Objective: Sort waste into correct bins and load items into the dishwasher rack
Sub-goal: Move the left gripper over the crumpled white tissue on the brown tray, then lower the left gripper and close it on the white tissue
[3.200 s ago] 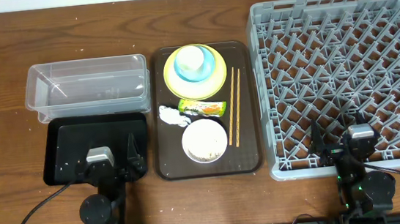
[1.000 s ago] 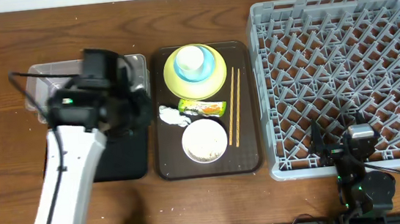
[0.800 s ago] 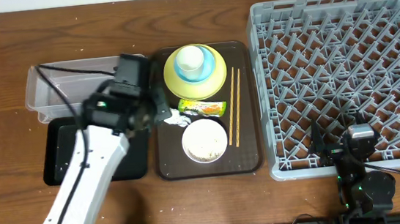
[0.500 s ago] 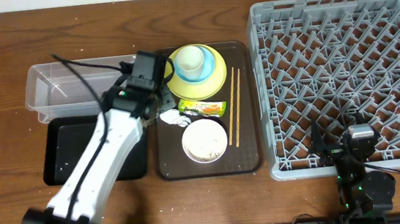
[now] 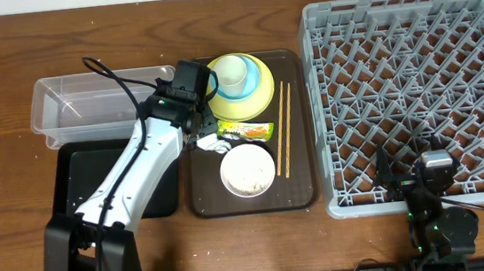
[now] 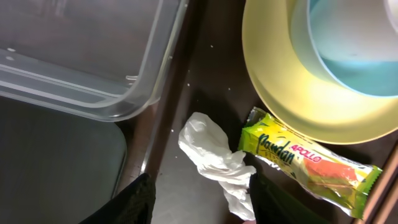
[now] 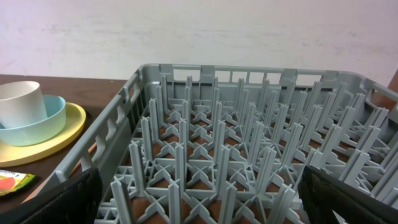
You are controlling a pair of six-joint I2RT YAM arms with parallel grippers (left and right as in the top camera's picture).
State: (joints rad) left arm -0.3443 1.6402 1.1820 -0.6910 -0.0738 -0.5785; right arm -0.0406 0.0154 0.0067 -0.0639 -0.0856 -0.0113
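Overhead view: large brown rectangular serving tray (image 5: 202, 202) sits mid-table, used as the landmark. Left gripper (image 6: 200, 194) hangs over the tray's left edge, dark fingers (image 6: 134, 199) spread apart, straddling the small crumpled white tissue (image 6: 211, 155). Both fingers are still above the tissue, nothing pinched.

Tissue lies on the tray near its left rim, about halfway up. Green-and-orange snack wrapper (image 5: 246, 131) lies flat on the tray just right of the tissue, touching it or nearly so. Round yellow plate (image 5: 261, 102) is at the tray's far end, with the light blue bowl (image 5: 254, 79) on it and the small white cup (image 5: 231, 70) upright inside the bowl. White bowl (image 5: 247, 169) is on the tray's near half, with pale rice-like grains (image 5: 249, 186) in its bottom. Pair of thin wooden chopsticks (image 5: 283, 130) lies lengthwise along the tray's right side.

Clear rectangular plastic tub (image 5: 80, 115) is left of the tray at the far end. Glossy black shallow tray (image 5: 73, 183) is left of the tray at the near end, just below the tub. Large grey plastic dishwasher rack (image 5: 416, 92) with upright pegs is right of the tray.

Right gripper (image 7: 199, 186) is parked at the rack's near edge, well right of the tray, fingers spread wide, holding nothing.
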